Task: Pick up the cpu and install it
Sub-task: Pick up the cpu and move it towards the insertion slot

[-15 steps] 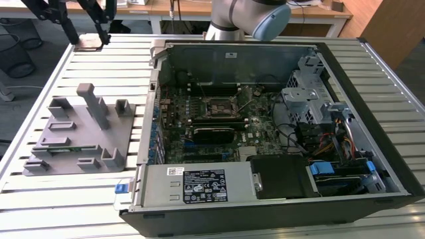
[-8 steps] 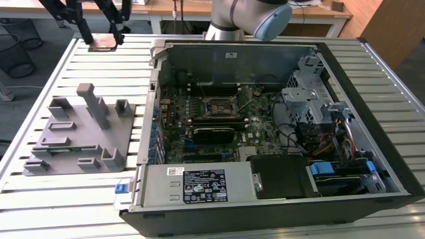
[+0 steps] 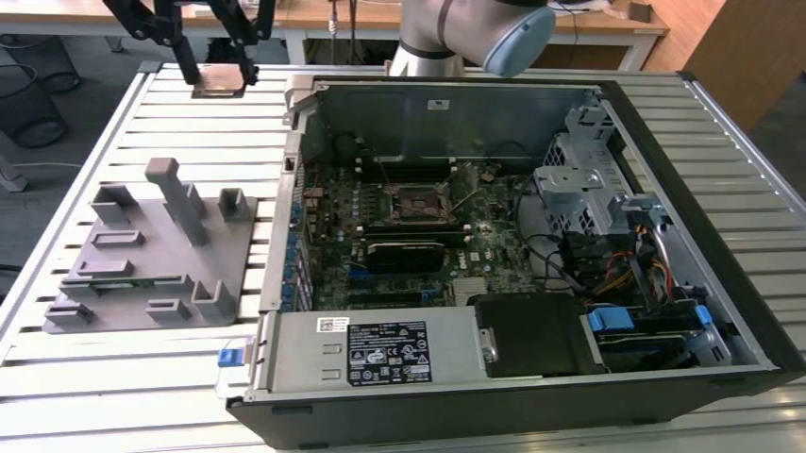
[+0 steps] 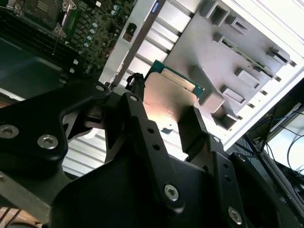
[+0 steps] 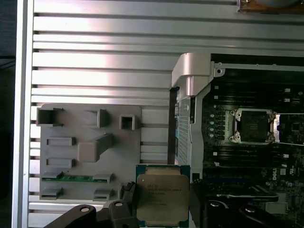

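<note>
Cpu: pinched between the two black fingers (image 4: 192, 128) of the hand (image 3: 218, 74). The cpu (image 3: 217, 83) is held flat, and its metal top faces the camera in the first wrist view (image 5: 162, 194). The green-edged underside shows in the second wrist view (image 4: 166, 95).
Cpu's place: outside the case (image 3: 504, 396), off its far corner toward the exterior view's left. It hangs above the counter (image 3: 126, 396) rather than lying on it.
Hand: closed narrowly on the cpu, one finger on each of two opposite edges (both wrist views show the chip bridging the gap) (image 5: 161, 204).
Arm: the arm (image 3: 441, 33) rises behind the far wall of the case. Its dark linkages reach toward the exterior view's left and point the hand down.
Socket: the socket (image 5: 254, 126) is a square metal frame on the motherboard (image 3: 377, 236) inside the case, well apart from the cpu.
Fixture: the fixture (image 3: 151, 255) is a grey plate with upright posts, lying on the counter just beside the case on the exterior view's left.
Counter: pale slatted metal that carries the case and the fixture.
Room: wooden-topped desks (image 3: 315, 14) stand beyond the case. A black mesh bin (image 3: 28, 104) sits on the floor off the counter, on the exterior view's left.
</note>
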`<state>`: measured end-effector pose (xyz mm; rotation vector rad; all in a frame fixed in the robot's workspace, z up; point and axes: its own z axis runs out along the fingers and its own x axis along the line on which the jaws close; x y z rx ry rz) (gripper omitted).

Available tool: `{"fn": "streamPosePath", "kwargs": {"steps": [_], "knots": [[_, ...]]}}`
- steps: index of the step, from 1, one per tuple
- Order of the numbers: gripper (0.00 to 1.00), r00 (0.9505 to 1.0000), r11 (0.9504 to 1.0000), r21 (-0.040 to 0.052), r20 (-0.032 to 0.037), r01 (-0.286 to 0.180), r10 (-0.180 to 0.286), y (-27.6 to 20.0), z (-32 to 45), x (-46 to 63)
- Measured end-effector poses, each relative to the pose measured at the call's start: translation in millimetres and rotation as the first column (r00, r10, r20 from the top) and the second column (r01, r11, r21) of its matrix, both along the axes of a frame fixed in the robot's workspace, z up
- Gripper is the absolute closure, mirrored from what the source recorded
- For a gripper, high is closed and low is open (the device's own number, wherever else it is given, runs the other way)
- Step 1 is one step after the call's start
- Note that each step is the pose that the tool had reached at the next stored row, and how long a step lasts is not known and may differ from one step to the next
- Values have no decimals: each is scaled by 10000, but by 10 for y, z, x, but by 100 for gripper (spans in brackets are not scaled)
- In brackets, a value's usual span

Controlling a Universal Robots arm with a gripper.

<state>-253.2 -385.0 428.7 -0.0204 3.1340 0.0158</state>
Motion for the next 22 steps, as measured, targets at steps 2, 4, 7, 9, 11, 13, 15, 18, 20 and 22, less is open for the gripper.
{"fn": "streamPosePath", "kwargs": {"steps": [2, 4, 7, 9, 11, 13, 15, 18, 20, 22], "knots": [[47, 10000, 10000, 0, 0, 0, 0, 0, 0, 44], [47, 10000, 10000, -1, -1, 1, -1, 0, 0, 85], [47, 10000, 10000, -1, 0, 1, -1, 0, 0, 151], [47, 10000, 10000, 0, 0, 1, -1, 0, -1, 191], [47, 10000, 10000, -1, 0, 0, 0, 0, 0, 232], [47, 10000, 10000, 0, 0, 0, 0, 0, 0, 275], [47, 10000, 10000, -1, -1, 1, -1, 0, 0, 314], [47, 10000, 10000, 0, 0, 0, 0, 0, 0, 382], [47, 10000, 10000, -1, 0, 1, -1, 0, 0, 440], [47, 10000, 10000, 0, 0, 1, -1, 0, -1, 514]]}}
